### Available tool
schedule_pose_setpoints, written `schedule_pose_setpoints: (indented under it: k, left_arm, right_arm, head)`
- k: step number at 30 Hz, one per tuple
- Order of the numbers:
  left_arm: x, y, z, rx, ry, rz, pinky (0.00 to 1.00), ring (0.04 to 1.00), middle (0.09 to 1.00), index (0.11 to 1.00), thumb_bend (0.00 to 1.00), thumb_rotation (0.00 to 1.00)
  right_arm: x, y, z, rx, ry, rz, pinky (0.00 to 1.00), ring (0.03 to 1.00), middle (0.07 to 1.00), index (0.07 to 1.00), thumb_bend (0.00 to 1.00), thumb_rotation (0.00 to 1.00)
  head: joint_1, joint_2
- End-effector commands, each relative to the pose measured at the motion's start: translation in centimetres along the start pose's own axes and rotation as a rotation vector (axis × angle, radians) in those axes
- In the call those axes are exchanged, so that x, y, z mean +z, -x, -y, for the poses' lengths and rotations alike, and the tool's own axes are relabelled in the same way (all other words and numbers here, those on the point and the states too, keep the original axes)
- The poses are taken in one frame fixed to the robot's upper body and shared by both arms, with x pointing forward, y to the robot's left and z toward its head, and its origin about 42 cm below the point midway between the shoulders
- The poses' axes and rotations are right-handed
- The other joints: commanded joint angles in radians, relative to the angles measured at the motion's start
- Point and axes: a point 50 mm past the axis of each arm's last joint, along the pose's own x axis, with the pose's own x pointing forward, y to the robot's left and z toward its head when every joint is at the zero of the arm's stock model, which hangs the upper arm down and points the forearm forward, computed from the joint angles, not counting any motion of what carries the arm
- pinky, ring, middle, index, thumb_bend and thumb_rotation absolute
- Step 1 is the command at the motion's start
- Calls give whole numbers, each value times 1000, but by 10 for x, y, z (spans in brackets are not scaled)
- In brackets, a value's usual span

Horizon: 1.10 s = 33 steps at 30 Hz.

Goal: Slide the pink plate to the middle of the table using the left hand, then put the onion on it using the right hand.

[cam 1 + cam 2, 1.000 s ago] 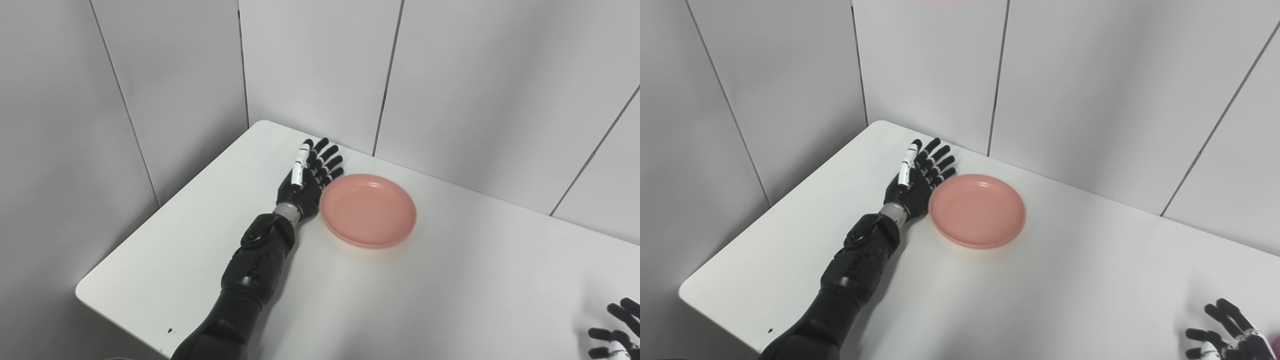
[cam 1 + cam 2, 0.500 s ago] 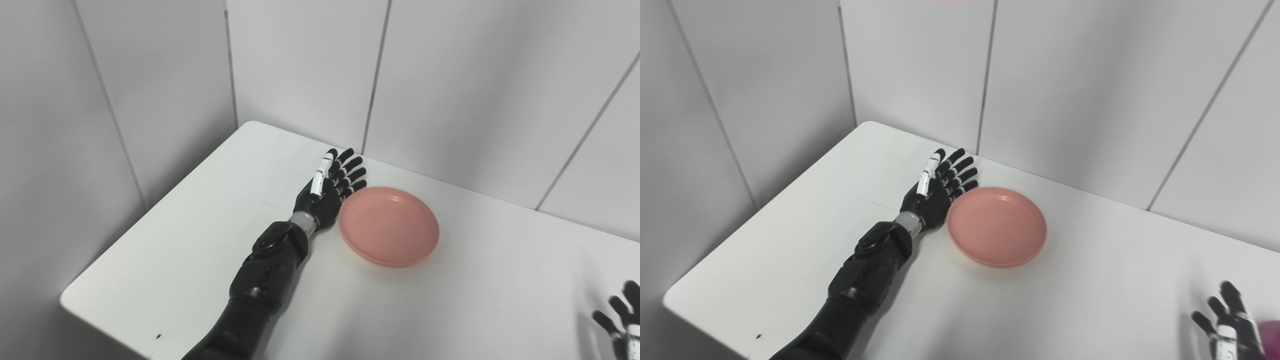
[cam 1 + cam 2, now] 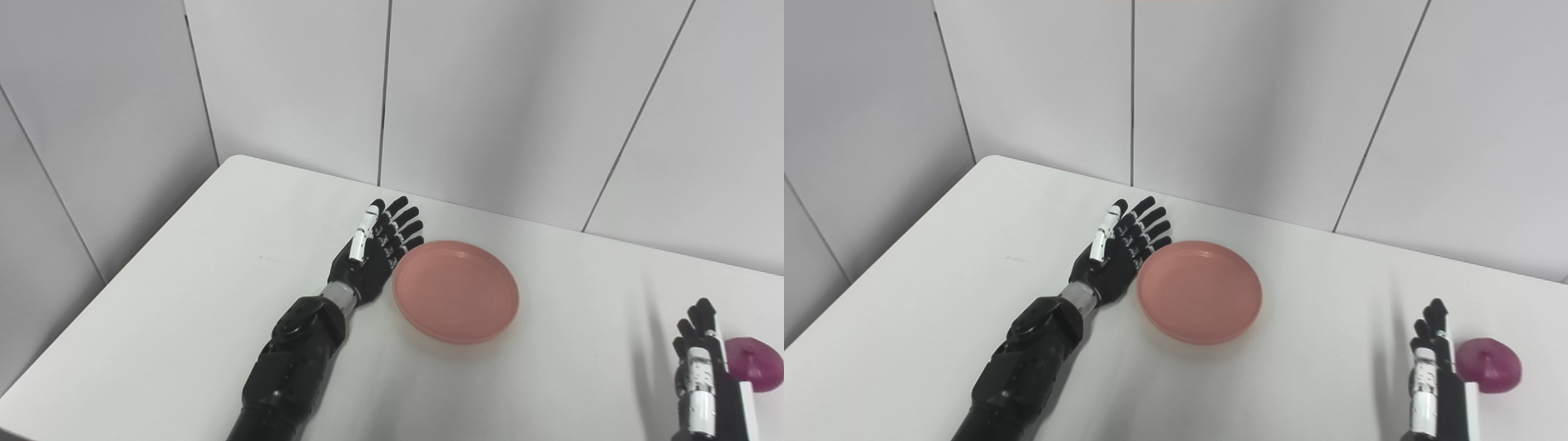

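The robot's left hand (image 3: 375, 253) is lying flat and open, fingers spread, its edge pressing against the left rim of the pink plate (image 3: 456, 290), which is sitting nearer the table's (image 3: 184, 294) far edge than its front. The slide appears to be under way. Near the right edge, the right hand (image 3: 1434, 361) is waiting upright with fingers extended, holding nothing, just beside the onion (image 3: 1488, 365). Next, the plate likely needs settling mid-table before the onion is grasped.
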Motion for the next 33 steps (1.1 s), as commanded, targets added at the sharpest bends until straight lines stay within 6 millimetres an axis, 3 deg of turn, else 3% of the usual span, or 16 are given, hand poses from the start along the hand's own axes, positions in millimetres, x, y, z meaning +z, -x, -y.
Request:
schedule_pose_setpoints:
  k: [1, 6, 10, 16, 33]
  left_arm:
    - [-29, 14, -6, 54, 21, -138, 938, 944, 941, 934, 368, 1000]
    - [-30, 21, 6, 29, 19, -144, 959, 959, 956, 944, 362, 1000]
    - [-33, 25, 14, 13, 17, -150, 968, 961, 960, 945, 371, 1000]
    - [-35, 30, 17, 23, 37, -162, 962, 957, 957, 941, 366, 1000]
    - [-37, 43, 15, -12, 41, -177, 944, 951, 954, 937, 377, 1000]
  right_arm:
    - [11, -3, -1, -5, -3, 60, 1000, 1000, 1000, 1000, 0, 1000]
    - [5, -2, -3, -13, -12, 49, 1000, 986, 998, 1000, 44, 1000]
    - [4, -1, -7, -9, -11, 41, 1000, 980, 983, 987, 147, 1000]
    - [6, -2, -15, -17, 8, 32, 998, 976, 981, 987, 156, 1000]
    - [9, -6, -29, -38, 63, 14, 952, 943, 959, 958, 224, 1000]
  head:
    - [-3, 1]
    - [-89, 29]
    - [-136, 48]
    - [-238, 82]
    - [-365, 124]
